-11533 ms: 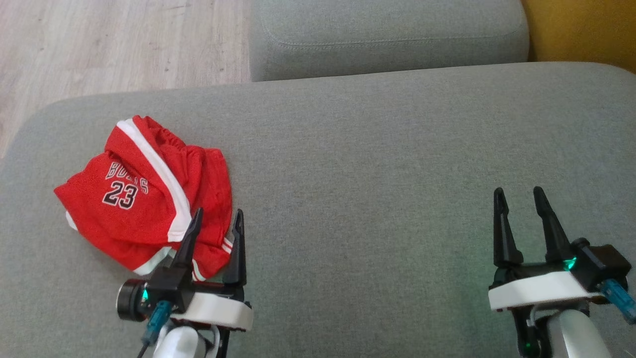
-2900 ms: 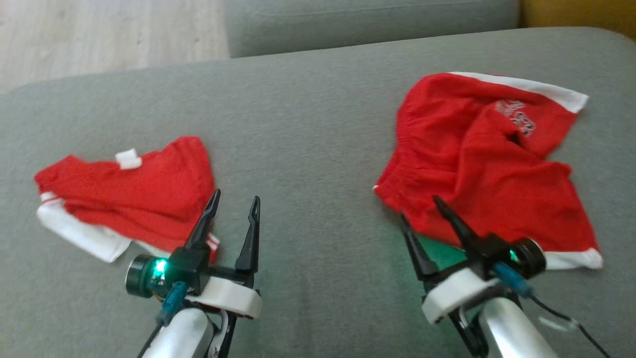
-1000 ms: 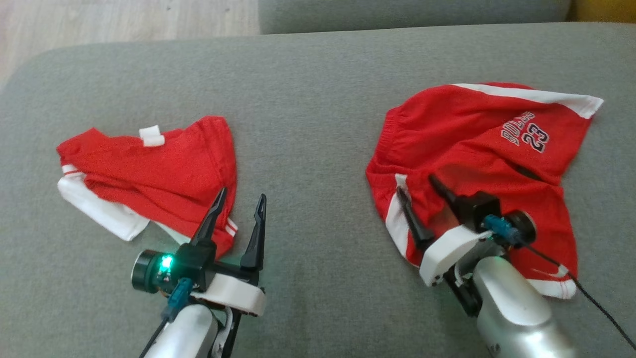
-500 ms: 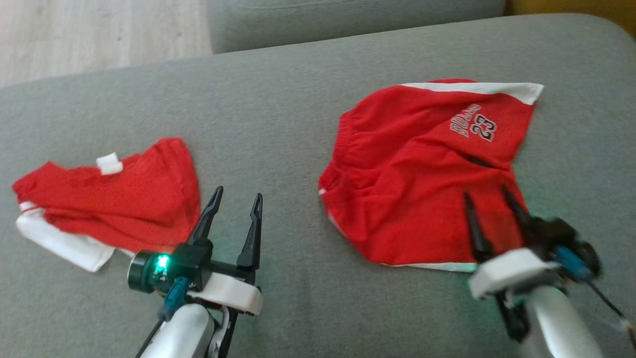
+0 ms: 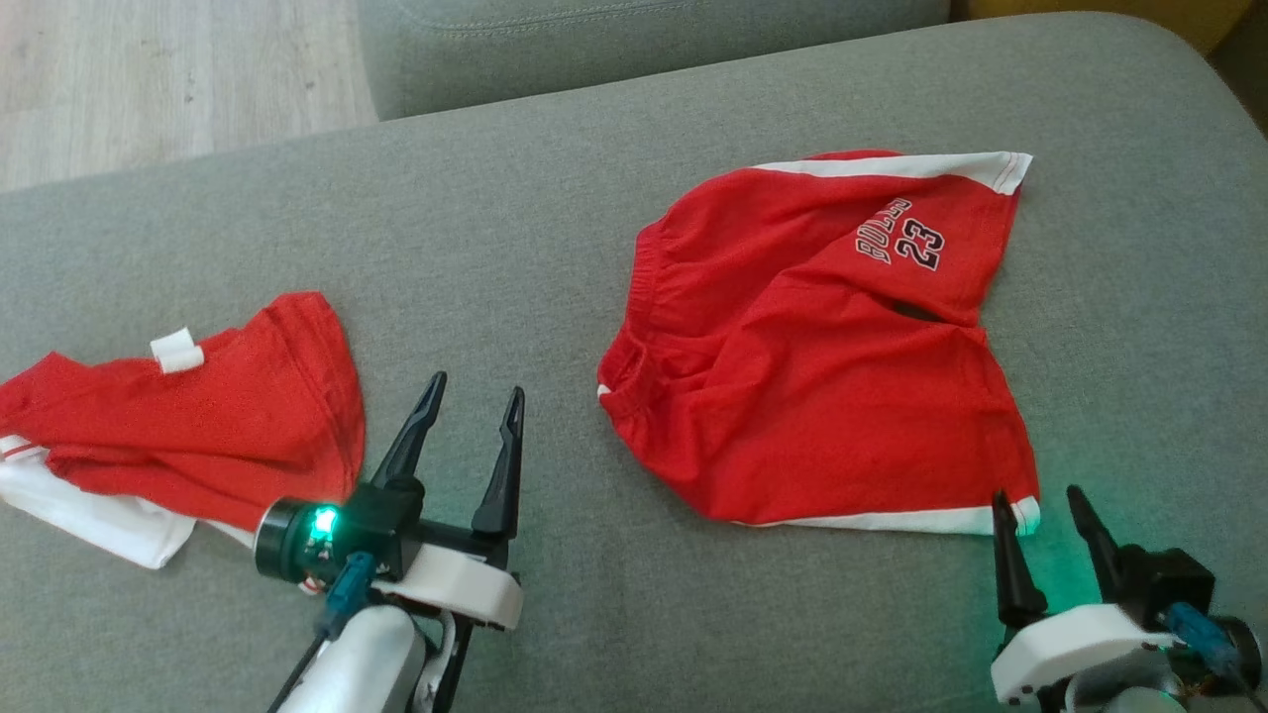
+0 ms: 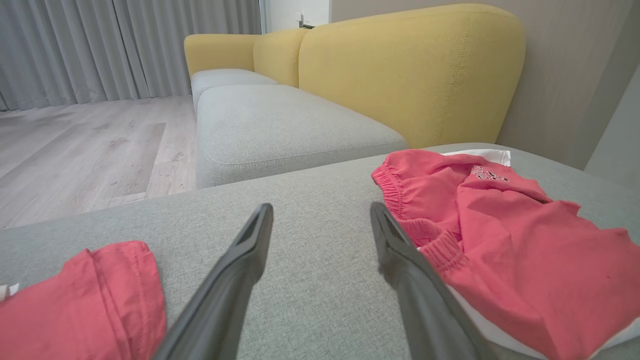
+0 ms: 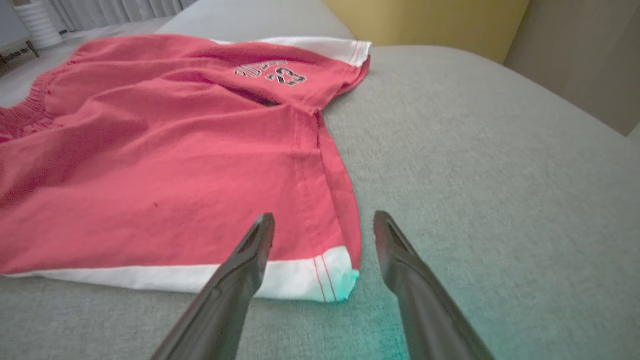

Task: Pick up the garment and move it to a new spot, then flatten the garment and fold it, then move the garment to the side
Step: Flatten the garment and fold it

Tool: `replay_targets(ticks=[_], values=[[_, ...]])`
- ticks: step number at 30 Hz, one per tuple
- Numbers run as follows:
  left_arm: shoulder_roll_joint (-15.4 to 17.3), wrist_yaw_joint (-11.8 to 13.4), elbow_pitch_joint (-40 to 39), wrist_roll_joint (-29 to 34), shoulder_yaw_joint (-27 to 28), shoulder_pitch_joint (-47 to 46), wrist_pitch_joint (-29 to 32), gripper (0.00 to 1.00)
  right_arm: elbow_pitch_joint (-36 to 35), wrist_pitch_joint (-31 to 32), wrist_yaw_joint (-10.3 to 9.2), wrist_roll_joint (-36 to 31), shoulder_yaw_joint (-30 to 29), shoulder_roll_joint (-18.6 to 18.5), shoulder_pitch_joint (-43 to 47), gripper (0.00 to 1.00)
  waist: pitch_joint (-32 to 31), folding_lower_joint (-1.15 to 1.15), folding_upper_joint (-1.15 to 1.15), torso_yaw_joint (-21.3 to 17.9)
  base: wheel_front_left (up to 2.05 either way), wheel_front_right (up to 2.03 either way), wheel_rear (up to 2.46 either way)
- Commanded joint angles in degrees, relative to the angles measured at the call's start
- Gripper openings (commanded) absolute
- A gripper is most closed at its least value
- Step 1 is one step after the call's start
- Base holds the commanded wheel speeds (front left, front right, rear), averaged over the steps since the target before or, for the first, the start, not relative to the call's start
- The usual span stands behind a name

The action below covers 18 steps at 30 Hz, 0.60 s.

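The garment [image 5: 822, 347], red shorts with white trim and "BULLS 23" print, lies spread on the grey sofa cushion [image 5: 555, 228], waistband to the left. My right gripper [image 5: 1035, 495] stands open just in front of the shorts' near right hem corner, with nothing between its fingers. In the right wrist view the white hem corner [image 7: 340, 280] lies on the cushion between the fingers of the right gripper [image 7: 324, 216]. My left gripper [image 5: 471, 396] is open over bare cushion, left of the shorts. From the left wrist, the left gripper [image 6: 320, 210] has the shorts [image 6: 500, 240] on its right.
A second red garment with white trim [image 5: 178, 436] lies crumpled at the cushion's left, beside my left gripper. Another grey seat cushion [image 5: 594, 40] sits behind, with a yellow backrest [image 6: 410, 65]. Wooden floor [image 5: 149, 79] shows beyond the far left edge.
My right gripper has drawn back off the shorts, toward me and to the right, to their hem corner. The shorts' turned-over near edge now lies flatter. The camera has shifted.
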Motion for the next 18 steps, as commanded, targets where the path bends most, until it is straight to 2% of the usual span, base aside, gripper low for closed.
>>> replay_targets(ticks=[1, 7, 15, 16, 17, 18], values=[[0.6, -0.1, -1.4, 0.6, 1.9, -2.3, -0.5, 1.00, -1.0, 0.3, -0.04, -0.2, 1.3, -0.3, -1.4, 1.00, 0.1, 0.00, 0.00, 0.0, 0.00, 0.00, 0.00], [0.2, -0.6, -1.2, 1.0, 1.7, -2.5, -0.5, 1.00, 2.2, 2.8, -0.04, -0.2, 0.3, -0.3, -2.7, 1.00, 0.5, 0.00, 0.00, 0.7, 0.00, 0.00, 0.00], [0.3, -0.9, -0.8, 1.3, 1.8, -2.8, -0.5, 1.00, 4.5, 4.0, -0.04, 0.2, 1.8, -0.3, -3.8, 1.00, 0.9, 0.00, 0.00, 1.3, 0.00, 0.00, 0.00], [0.4, -0.9, -0.8, 1.4, 1.8, -2.8, -0.5, 1.00, 4.7, 4.2, -0.04, 0.3, 1.8, -0.3, -3.8, 0.82, 0.9, 0.00, 0.00, 1.3, 0.00, 0.00, 0.00], [0.4, -0.9, -0.8, 1.4, 1.8, -2.8, -0.5, 1.00, 5.0, 4.4, -0.04, 0.4, 1.8, -0.3, -3.9, 0.36, 0.9, 0.00, 0.00, 1.3, 0.00, 0.00, 0.00], [0.4, -0.9, -0.7, 1.4, 1.9, -2.8, -0.5, 1.00, 5.2, 4.5, -0.04, 0.5, 1.8, -0.3, -3.9, 0.12, 0.8, 0.00, 0.00, 1.2, 0.00, 0.00, 0.00]])
